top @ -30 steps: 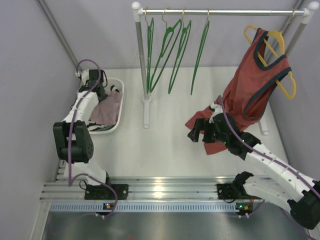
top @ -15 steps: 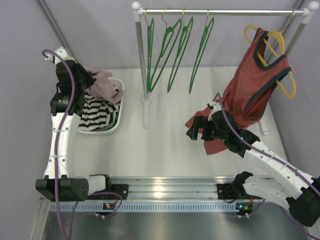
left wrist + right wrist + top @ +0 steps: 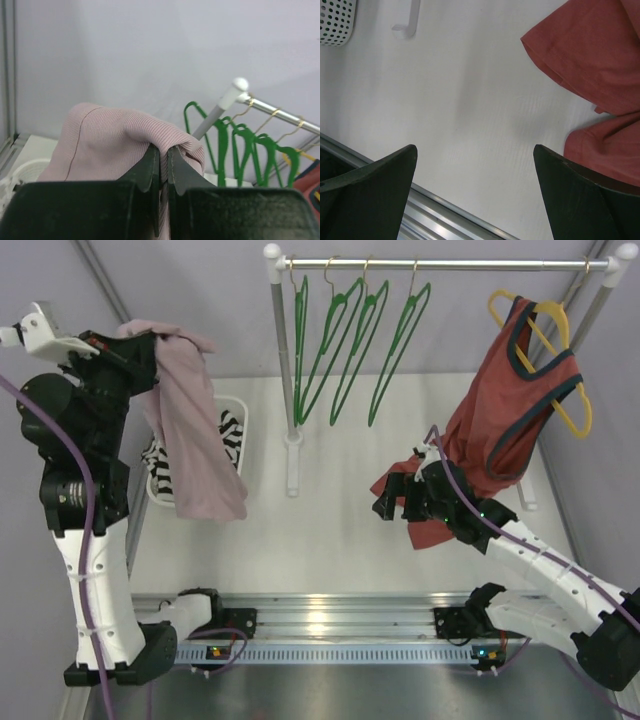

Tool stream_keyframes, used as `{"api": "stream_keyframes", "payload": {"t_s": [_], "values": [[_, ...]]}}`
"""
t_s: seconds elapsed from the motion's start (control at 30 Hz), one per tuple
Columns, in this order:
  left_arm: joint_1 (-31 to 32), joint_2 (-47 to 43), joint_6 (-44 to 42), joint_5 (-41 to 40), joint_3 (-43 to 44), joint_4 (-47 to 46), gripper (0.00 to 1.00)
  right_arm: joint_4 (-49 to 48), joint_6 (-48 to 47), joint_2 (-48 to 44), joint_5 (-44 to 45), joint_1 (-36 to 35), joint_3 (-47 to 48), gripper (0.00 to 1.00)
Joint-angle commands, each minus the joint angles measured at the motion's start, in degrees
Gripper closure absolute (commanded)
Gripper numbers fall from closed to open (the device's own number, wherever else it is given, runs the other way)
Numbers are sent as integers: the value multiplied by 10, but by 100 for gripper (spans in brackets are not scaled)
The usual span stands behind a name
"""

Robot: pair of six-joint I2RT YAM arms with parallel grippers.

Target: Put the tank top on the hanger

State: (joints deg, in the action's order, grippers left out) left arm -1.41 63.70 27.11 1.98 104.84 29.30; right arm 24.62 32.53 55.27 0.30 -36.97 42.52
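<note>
The dusty-pink tank top (image 3: 190,430) hangs from my left gripper (image 3: 143,348), which is raised high at the left and shut on a fold of it; the wrist view shows the fabric (image 3: 110,145) pinched between the jaws of the left gripper (image 3: 161,150). Several green hangers (image 3: 350,350) hang on the rail (image 3: 440,264) at the back, also seen in the left wrist view (image 3: 250,150). My right gripper (image 3: 392,502) is open and empty above the table, next to the rust-red top (image 3: 500,420). In its wrist view the right gripper (image 3: 475,165) holds nothing.
A white basket (image 3: 238,412) with a striped garment (image 3: 160,465) stands below the tank top. The rust-red top hangs on a yellow hanger (image 3: 560,360) at the right, its hem (image 3: 590,65) on the table. The rack post (image 3: 283,360) stands mid-back.
My left arm has risen from the basket, lifting the tank top up and clear of it, baring the striped garment. The right arm has barely moved.
</note>
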Motion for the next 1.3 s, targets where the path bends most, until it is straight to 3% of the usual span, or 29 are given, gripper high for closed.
{"api": "stream_keyframes", "payload": {"t_s": [0.0,0.47,0.7,0.93,0.97,1.1,1.27], "values": [[1,-6,17,55,21,-51,100,-34,-8,-2,0,-6,29,0],[11,-127,120,135,-312,-108,100,-25,-8,-19,0,-6,18,0],[173,-184,130,26,-420,-108,100,-27,-1,-23,1,-7,11,0],[368,-234,228,-84,-630,-131,100,-37,11,-24,1,-6,-12,0],[421,-237,238,-100,-652,-140,100,-40,15,-24,1,-6,-16,0],[555,-212,290,-187,-745,-163,100,-53,28,-17,-14,-6,-43,0],[689,-141,353,-219,-783,-187,100,-91,53,-13,-37,-9,-78,0]]}}
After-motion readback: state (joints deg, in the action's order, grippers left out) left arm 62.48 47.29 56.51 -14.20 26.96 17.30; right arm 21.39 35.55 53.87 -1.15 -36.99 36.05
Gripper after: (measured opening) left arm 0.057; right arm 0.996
